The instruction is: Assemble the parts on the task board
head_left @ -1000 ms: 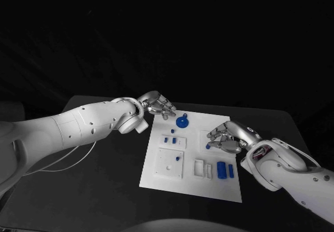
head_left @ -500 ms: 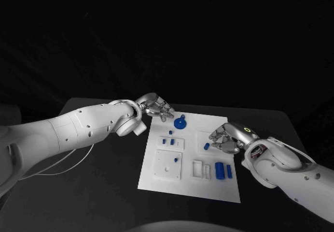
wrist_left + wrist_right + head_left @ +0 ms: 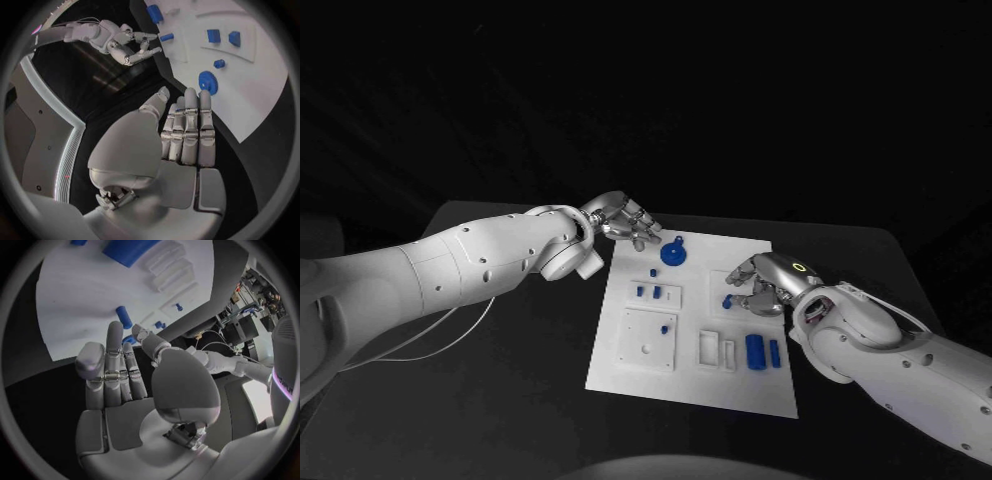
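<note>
The surface is a black tabletop with a matte finish and rounded far corners. One item lies directly on it: the white task board, a flat rectangular plate placed near the middle of the surface, slightly skewed to the surface edges. Dark surface is exposed on every side of the task board, in a wider band on the robot's left than on its right. The task board rests flat, fully supported, with no edge overhanging the surface.
</note>
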You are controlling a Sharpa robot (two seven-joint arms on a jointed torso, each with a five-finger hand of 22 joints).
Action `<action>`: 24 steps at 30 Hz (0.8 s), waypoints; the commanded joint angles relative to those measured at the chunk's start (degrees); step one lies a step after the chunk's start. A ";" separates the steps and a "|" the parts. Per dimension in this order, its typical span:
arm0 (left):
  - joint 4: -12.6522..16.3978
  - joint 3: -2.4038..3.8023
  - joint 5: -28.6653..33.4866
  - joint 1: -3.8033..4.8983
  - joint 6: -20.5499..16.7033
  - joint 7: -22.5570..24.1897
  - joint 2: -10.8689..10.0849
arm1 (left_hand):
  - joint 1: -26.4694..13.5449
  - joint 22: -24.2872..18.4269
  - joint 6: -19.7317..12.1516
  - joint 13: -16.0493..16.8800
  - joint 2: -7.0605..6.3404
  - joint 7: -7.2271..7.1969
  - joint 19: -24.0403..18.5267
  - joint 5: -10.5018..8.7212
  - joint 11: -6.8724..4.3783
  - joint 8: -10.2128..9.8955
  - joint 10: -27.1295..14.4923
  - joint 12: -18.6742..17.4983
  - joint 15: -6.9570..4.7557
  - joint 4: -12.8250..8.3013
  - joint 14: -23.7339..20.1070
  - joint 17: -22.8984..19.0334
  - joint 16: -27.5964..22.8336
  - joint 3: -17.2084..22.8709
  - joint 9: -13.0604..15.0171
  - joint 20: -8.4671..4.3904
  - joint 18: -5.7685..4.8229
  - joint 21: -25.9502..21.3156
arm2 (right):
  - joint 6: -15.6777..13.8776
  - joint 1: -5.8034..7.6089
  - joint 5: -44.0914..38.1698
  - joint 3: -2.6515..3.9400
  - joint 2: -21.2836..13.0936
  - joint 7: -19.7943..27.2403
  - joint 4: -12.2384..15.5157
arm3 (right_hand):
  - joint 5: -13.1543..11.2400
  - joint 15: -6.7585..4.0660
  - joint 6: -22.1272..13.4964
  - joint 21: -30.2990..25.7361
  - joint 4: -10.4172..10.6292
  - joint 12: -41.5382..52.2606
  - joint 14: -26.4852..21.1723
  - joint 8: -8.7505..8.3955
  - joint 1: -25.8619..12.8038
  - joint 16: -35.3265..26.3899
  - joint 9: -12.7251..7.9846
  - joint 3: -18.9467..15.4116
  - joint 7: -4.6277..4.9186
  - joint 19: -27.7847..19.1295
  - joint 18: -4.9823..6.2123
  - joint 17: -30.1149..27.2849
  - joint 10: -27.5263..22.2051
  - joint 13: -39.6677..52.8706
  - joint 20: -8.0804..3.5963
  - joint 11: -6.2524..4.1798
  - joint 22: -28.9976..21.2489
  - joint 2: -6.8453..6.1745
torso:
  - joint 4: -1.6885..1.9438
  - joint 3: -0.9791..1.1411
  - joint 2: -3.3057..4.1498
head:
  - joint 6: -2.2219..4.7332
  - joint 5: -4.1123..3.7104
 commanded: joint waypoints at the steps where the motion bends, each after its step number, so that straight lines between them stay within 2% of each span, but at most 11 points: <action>1: 0.16 0.04 -0.03 0.01 0.82 0.58 0.13 | -0.29 0.00 -0.52 -0.06 0.39 -0.08 0.44 0.01 -0.08 -0.16 -0.37 -0.24 -0.16 0.39 0.10 -0.01 -0.01 0.11 0.04 -0.02 -0.08 0.03 | 2.28 -0.01 -1.22 -0.13 0.34 -0.97 -0.33 | -0.37 0.52 -0.38 0.02 0.08 -0.21 1.72 -0.14 0.31 -0.03 -0.05 -0.47 0.10 3.69 0.64 -0.21 -0.29 -0.04 0.45 -0.13 0.30 -0.41 | -0.01 -0.05 -0.03 | -0.10 -0.08; 5: 0.12 0.04 -0.03 0.01 0.72 0.45 0.14 | -0.42 -0.09 -0.54 -0.05 0.46 -0.08 0.48 0.09 -0.07 -0.14 -0.40 -0.24 -0.16 0.54 0.14 0.00 0.00 0.13 0.05 -0.02 -0.08 0.01 | 4.26 -0.01 -0.51 -0.35 0.61 -0.60 -0.58 | -0.35 0.44 0.21 1.40 0.25 -0.27 1.75 -0.15 0.30 0.49 -0.02 -0.81 0.30 3.71 0.36 -0.68 1.34 -0.06 0.45 -0.52 0.23 -0.03 | -0.05 -0.12 -0.09 | -0.28 -0.04; 11: 0.06 0.04 -0.03 0.01 0.74 0.41 0.12 | -0.45 -0.12 -0.55 -0.05 0.53 -0.09 0.52 0.13 -0.09 -0.15 -0.38 -0.23 -0.17 0.60 0.18 0.00 0.02 0.17 0.05 -0.02 -0.07 0.02 | 5.97 -0.01 -0.32 -0.65 1.15 -0.29 -1.03 | -0.31 0.53 0.74 1.83 0.03 -0.19 1.57 -0.12 0.03 0.87 0.01 -0.42 0.56 3.65 0.19 -0.86 1.69 -0.02 0.49 -0.57 0.18 0.23 | -0.09 -0.06 -0.09 | -0.36 0.08; 16: 0.06 0.04 -0.03 0.01 0.86 0.45 0.12 | -0.45 -0.12 -0.55 -0.05 0.53 -0.09 0.52 0.13 -0.09 -0.15 -0.38 -0.23 -0.17 0.60 0.18 0.00 0.02 0.17 0.05 -0.02 -0.07 0.02 | 6.07 -0.02 -0.96 -1.30 2.13 -0.49 -2.34 | -0.33 0.45 1.05 2.01 -0.21 -0.22 1.45 -0.18 0.06 1.16 -0.04 0.37 0.73 3.64 0.10 -0.93 2.34 -0.04 0.45 -0.67 0.16 0.62 | 0.04 -0.02 0.00 | -0.36 0.02; 17: 0.07 0.04 -0.03 0.01 0.87 0.45 0.11 | -0.45 -0.12 -0.55 -0.05 0.53 -0.09 0.52 0.13 -0.09 -0.15 -0.38 -0.23 -0.17 0.60 0.18 0.00 0.02 0.17 0.05 -0.02 -0.07 0.02 | 5.99 -0.02 -1.11 -1.46 2.35 -0.51 -2.65 | -0.30 0.40 1.06 2.04 -0.24 -0.23 1.37 -0.18 0.18 1.25 -0.04 1.09 0.86 3.64 0.09 -0.95 2.42 -0.04 0.41 -0.68 0.13 1.07 | 0.05 0.00 0.02 | -0.39 0.03; 22: 0.09 0.04 -0.03 0.00 0.92 0.44 0.05 | -0.45 -0.12 -0.55 -0.05 0.53 -0.09 0.52 0.13 -0.09 -0.15 -0.38 -0.23 -0.17 0.60 0.18 0.00 0.02 0.17 0.05 -0.02 -0.07 0.02 | 5.35 -0.04 -1.42 -1.94 3.12 -0.29 -3.62 | -0.31 0.41 1.26 2.13 -0.26 -0.21 1.24 -0.16 -0.48 1.62 -0.04 3.23 0.95 3.63 0.08 -0.96 2.72 -0.04 0.38 -0.71 0.04 0.84 | -0.02 0.02 0.04 | -0.52 0.11; 24: 0.08 0.04 -0.03 0.00 0.93 0.44 0.03 | -0.48 -0.38 -0.54 -0.05 0.54 -0.10 0.60 0.14 -0.09 -0.14 -0.42 -0.23 -0.17 0.77 0.18 0.00 0.00 0.28 0.05 -0.03 -0.08 0.00 | 5.04 -0.04 -1.43 -2.03 3.33 -0.12 -3.79 | -0.29 0.37 1.84 2.49 -0.01 -0.18 1.22 -0.07 -0.58 1.80 0.03 3.79 0.91 3.67 0.01 -0.98 3.46 -0.02 0.38 -0.89 0.13 1.13 | -0.05 0.00 -0.01 | -0.59 0.12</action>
